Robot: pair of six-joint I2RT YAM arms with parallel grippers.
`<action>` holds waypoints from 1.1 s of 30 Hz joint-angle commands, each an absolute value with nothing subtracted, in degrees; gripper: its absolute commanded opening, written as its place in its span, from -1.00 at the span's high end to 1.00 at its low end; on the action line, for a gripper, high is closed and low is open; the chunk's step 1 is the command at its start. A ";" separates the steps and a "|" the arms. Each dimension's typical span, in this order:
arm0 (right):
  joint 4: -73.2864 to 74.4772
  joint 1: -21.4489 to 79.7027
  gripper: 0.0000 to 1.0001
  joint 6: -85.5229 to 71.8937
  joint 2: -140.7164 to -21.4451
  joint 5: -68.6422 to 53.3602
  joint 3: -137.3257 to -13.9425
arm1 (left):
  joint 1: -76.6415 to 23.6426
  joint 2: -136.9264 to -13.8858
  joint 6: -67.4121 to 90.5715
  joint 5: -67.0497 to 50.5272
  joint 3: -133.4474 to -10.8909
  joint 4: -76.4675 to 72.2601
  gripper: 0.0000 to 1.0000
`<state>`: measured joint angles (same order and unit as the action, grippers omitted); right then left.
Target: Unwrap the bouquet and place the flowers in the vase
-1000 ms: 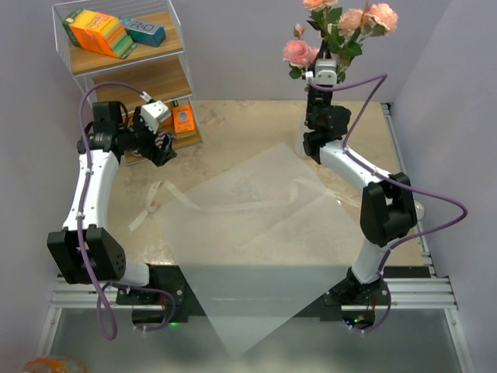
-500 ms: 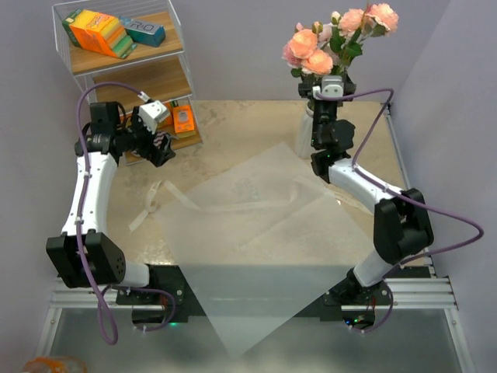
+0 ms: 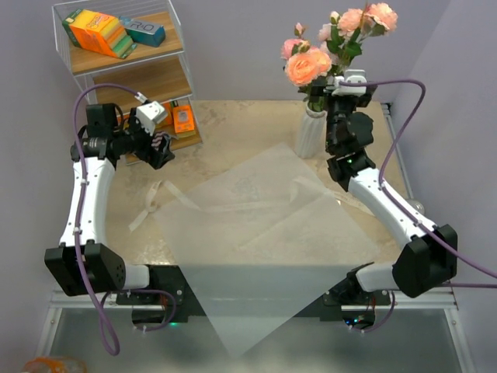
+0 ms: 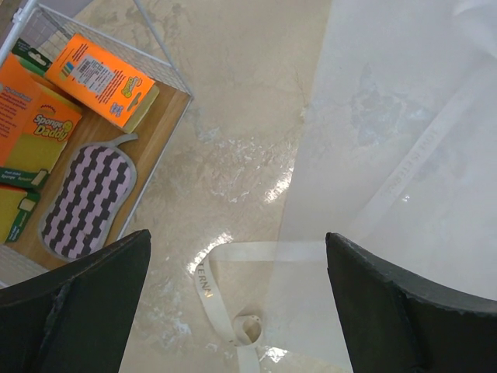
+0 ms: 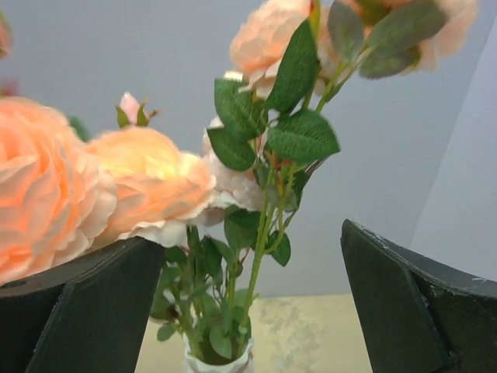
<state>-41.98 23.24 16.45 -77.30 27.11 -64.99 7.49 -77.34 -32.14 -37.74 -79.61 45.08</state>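
The pink and peach roses with green leaves on thin green stems (image 3: 307,65) stand in the tall white ribbed ceramic vase (image 3: 311,134) at the far right of the beige stone-patterned table (image 3: 233,124). Their stems run close to vertical, and the blooms fan up and to both sides above the scalloped rim. Just beside them, at bloom height, the right gripper (image 5: 250,233) has its jaws spread wide. In its wrist view the black fingers (image 5: 78,303) stand on either side of the stems with clear gaps, gripping nothing. In front of the vase a large sheet of pale translucent wrapping paper (image 3: 256,225) lies flat, reaching past the table's near edge. A cream ribbon (image 4: 206,276) curls at its left border. Above that ribbon the left gripper (image 4: 237,235) hangs fully open and empty, near a white wire shelf rack (image 3: 124,70) holding orange sponge packs (image 4: 101,74)
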 commanded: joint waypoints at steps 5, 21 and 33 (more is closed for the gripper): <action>-18.91 22.41 -0.98 8.54 -84.20 31.46 -75.57 | 8.00 -73.39 -32.60 -36.74 -82.27 46.93 -0.99; 0.60 21.36 -0.98 -11.24 -78.84 27.18 -75.94 | 8.00 -72.86 -33.75 -36.12 -81.91 47.90 -0.99; 3.78 19.79 -0.98 -18.89 -67.24 22.26 -63.20 | 8.00 -72.76 -32.17 -37.88 -81.39 47.28 -0.99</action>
